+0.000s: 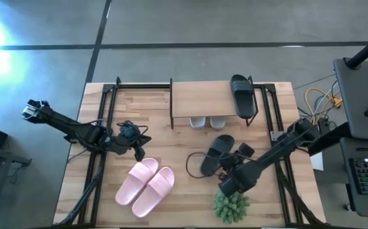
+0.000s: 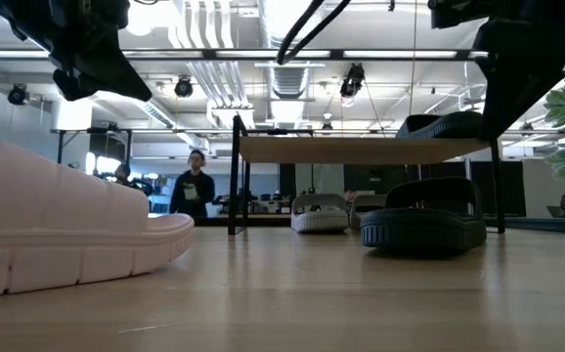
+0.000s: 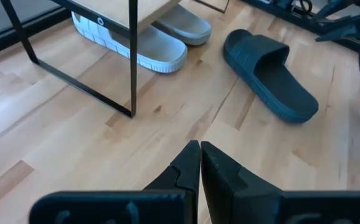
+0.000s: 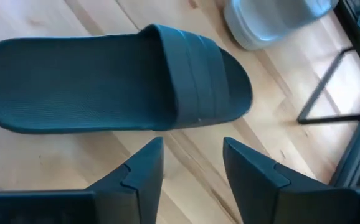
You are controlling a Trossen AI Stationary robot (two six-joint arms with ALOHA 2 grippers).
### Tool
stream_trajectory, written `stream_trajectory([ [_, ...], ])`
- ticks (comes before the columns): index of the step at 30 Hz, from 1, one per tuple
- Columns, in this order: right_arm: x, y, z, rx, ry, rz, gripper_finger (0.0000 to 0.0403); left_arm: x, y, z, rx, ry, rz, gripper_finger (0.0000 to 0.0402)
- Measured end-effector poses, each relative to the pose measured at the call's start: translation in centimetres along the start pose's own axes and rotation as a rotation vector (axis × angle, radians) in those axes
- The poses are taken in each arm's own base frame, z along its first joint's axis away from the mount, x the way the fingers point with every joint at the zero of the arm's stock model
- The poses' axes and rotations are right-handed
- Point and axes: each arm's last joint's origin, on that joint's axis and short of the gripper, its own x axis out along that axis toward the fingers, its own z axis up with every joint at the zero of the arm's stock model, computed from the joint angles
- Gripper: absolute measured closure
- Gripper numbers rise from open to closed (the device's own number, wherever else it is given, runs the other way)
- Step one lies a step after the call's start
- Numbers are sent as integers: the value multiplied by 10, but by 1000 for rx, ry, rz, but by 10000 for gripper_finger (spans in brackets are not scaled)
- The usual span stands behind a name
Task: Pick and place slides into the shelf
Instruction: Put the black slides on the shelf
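The shelf (image 1: 209,100) stands at the table's far side, with one black slide (image 1: 241,94) on its plank top. A grey-white pair (image 1: 207,122) sits under it on the table. The other black slide (image 1: 217,151) lies sole-down in front of the shelf, also seen in the right wrist view (image 4: 114,84). A pink pair (image 1: 146,186) lies side by side near the front. My right gripper (image 4: 192,142) is open and hovers just short of the black slide on the table. My left gripper (image 3: 200,148) is shut, above bare table to the left of the shelf.
A small green plant (image 1: 230,207) stands at the near edge, close under my right arm. A dark cable loop (image 1: 193,166) hangs from my right arm over the black slide. The shelf's thin black legs (image 3: 132,62) stand ahead of my left gripper. People stand in the room beyond (image 2: 196,186).
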Motion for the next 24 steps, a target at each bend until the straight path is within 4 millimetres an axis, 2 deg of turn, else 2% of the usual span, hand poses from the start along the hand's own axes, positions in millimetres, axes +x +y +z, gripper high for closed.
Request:
stream_trajectory([
  [7, 9, 0, 7, -53, -12, 5, 207, 1, 0, 0, 2, 3, 2, 402],
  [11, 18, -1, 14, -60, -70, -37, 205, 1, 0, 0, 2, 3, 2, 402],
  [15, 24, 3, 22, -119, -94, -3, 204, 1, 0, 0, 1, 2, 1, 402],
  [24, 40, 3, 24, -176, -73, -29, 204, 1, -1, -1, 3, 4, 3, 402],
])
